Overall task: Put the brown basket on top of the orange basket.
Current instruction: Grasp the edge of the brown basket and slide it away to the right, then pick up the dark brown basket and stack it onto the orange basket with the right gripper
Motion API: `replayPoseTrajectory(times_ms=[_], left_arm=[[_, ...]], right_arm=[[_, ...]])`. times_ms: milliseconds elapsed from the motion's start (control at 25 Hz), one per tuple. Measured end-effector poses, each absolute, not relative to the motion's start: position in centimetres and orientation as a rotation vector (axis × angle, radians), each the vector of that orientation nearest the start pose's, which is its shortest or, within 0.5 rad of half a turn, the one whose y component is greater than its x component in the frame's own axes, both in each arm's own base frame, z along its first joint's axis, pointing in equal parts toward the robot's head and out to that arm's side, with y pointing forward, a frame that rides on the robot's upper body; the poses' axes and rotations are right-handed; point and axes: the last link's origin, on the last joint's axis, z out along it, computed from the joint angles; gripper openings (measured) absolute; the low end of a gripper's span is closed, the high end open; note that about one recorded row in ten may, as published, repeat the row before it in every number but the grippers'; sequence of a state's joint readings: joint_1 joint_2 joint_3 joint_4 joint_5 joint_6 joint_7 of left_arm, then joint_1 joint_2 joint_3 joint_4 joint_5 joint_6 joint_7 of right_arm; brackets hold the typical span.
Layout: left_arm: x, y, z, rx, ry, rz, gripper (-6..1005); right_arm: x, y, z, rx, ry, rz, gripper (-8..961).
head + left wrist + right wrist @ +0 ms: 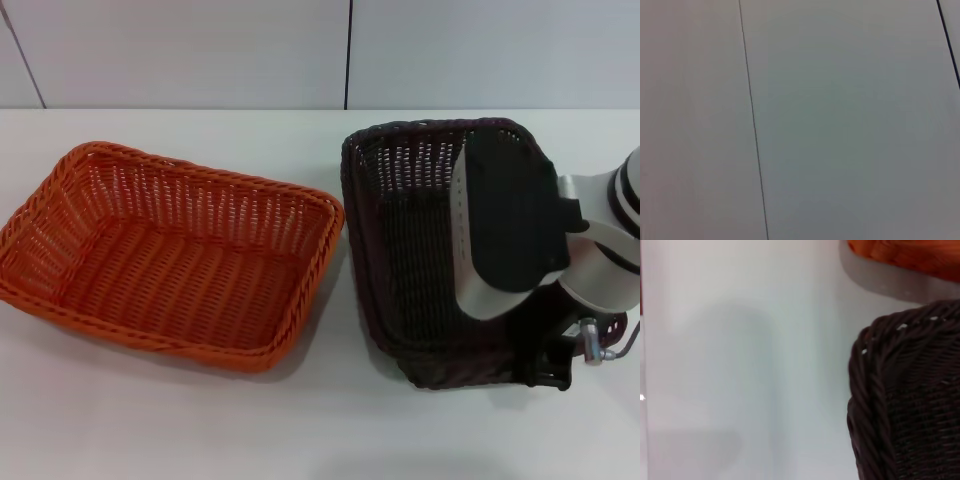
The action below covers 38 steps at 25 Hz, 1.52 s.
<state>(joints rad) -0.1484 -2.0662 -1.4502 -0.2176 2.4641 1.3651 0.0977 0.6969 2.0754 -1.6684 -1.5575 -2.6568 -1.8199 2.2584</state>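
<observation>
The orange basket lies on the white table at the left, open side up and empty. The brown basket is at the right, close beside it, and looks tilted with its right side raised. My right arm reaches over it from the right. My right gripper is at the basket's near right rim and is closing on that rim. The right wrist view shows the braided brown rim close up and a bit of the orange basket beyond. My left gripper is out of view.
The white table runs to a pale panelled wall at the back. The left wrist view shows only a pale surface with a thin dark seam.
</observation>
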Motion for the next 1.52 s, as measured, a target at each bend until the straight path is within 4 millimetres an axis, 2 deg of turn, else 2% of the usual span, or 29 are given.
replayPoseTrajectory(times_ms=[200,560,920,1080,1240,1520], left_arm=[[-41.4,23.2,8.0,-1.040,-0.425,-0.395,785],[-41.3,23.2,8.1,-1.036,-0.423,-0.395,784],[-41.5,23.3,8.4,-1.016,-0.426,-0.394,785],[-41.5,23.3,8.5,-1.008,-0.431,-0.397,784],[-41.5,23.3,8.4,-1.006,-0.437,-0.404,785],[-41.5,23.2,8.4,-0.986,-0.456,-0.423,785]], right_arm=[[11.1,31.1,-0.9,-2.811,-0.100,-0.960,196],[9.3,31.2,1.1,-2.676,-0.174,-0.864,134],[6.4,31.7,2.5,-2.524,-0.289,-0.735,136],[4.8,32.0,1.9,-2.466,-0.434,-0.651,137],[3.7,31.7,0.5,-2.448,-0.661,-0.652,138],[3.2,30.7,-1.5,-2.404,-1.030,-0.691,139]])
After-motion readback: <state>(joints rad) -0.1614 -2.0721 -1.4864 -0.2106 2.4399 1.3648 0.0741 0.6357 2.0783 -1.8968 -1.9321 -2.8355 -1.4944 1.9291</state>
